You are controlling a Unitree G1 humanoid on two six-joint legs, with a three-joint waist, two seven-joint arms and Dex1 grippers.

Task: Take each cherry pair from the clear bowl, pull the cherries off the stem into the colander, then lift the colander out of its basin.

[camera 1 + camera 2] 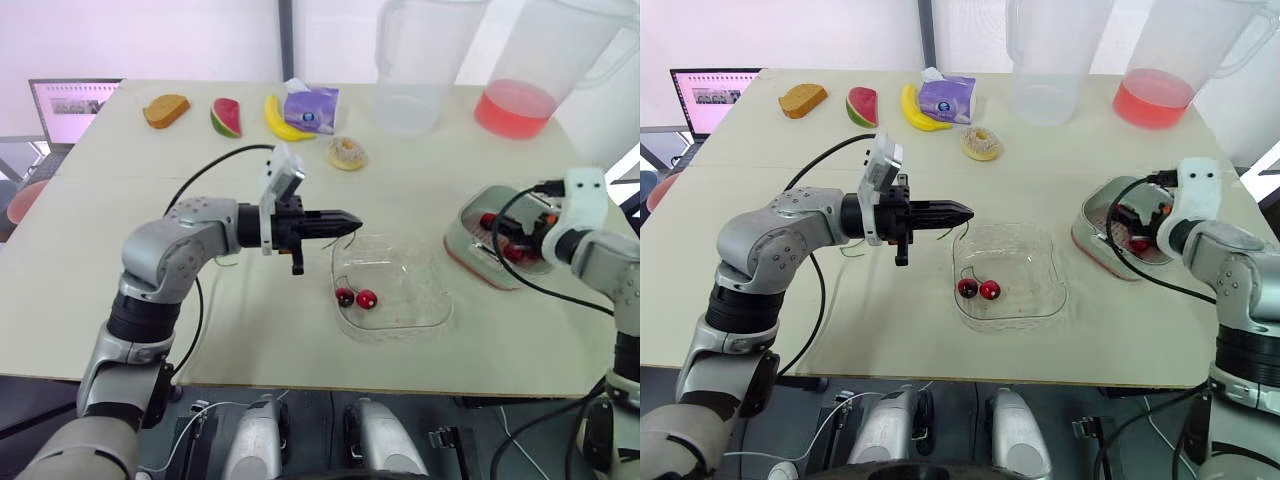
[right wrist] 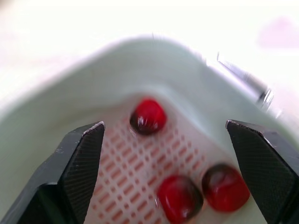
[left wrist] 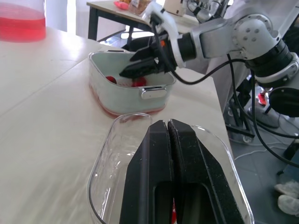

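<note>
The clear bowl (image 1: pixel 1035 265) sits near the table's (image 1: pixel 890 330) front edge, slightly right of the middle. One cherry pair (image 1: pixel 979 289) lies inside it, toward its left front corner. The left gripper (image 1: pixel 968 211) hovers over the bowl's far left corner and points toward the right edge. Its two black fingers are pressed flat together, with a thin green cherry stem between them. By the right edge, the pale colander (image 1: pixel 470 215) rests in its pinkish basin (image 3: pixel 117 111). The right gripper (image 2: pixel 163 126) hangs just above the colander with its fingers spread wide. Three loose cherries (image 2: pixel 180 196) lie on the slotted floor between those fingers. Along the far edge stand a bread slice (image 1: pixel 166 110), a watermelon wedge (image 1: pixel 226 117), a banana (image 1: pixel 280 122), a tissue pack (image 1: pixel 311 108), a doughnut (image 1: pixel 347 153) and two pitchers (image 1: pixel 515 70).
</note>
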